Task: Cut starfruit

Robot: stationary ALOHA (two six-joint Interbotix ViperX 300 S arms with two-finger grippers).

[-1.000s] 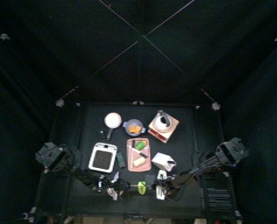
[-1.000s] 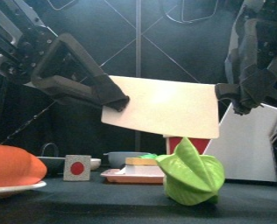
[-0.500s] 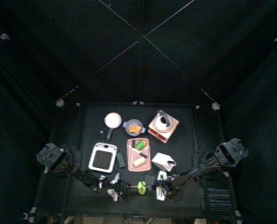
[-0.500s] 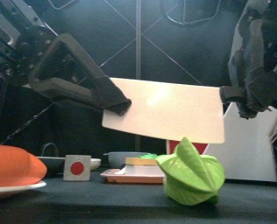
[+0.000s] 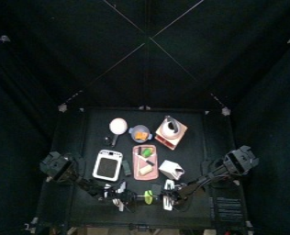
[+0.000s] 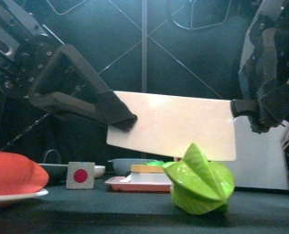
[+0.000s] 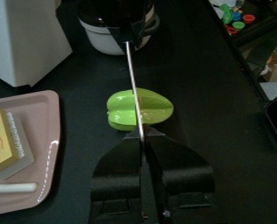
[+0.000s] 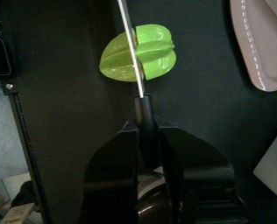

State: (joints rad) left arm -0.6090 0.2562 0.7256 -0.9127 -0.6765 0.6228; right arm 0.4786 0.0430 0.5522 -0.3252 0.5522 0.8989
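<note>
Near the table's front edge, the starfruit [image 6: 198, 179] sits under a big cleaver blade [image 6: 177, 123]. Left gripper [image 7: 144, 149] and right gripper [image 8: 142, 131] are both clamped tight on the cleaver.

From above, the starfruit [image 5: 149, 195] is too small to show its shape, and the blade over it cannot be made out. In the front view the cleaver blade [image 6: 177, 123] hides part of the white box [image 6: 267, 157] behind it; whether its edge touches the fruit cannot be told. The red-orange object [image 6: 13, 174] at near left is cut off by the edge. The right gripper [image 8: 149, 149] partly hides the handle.
</note>
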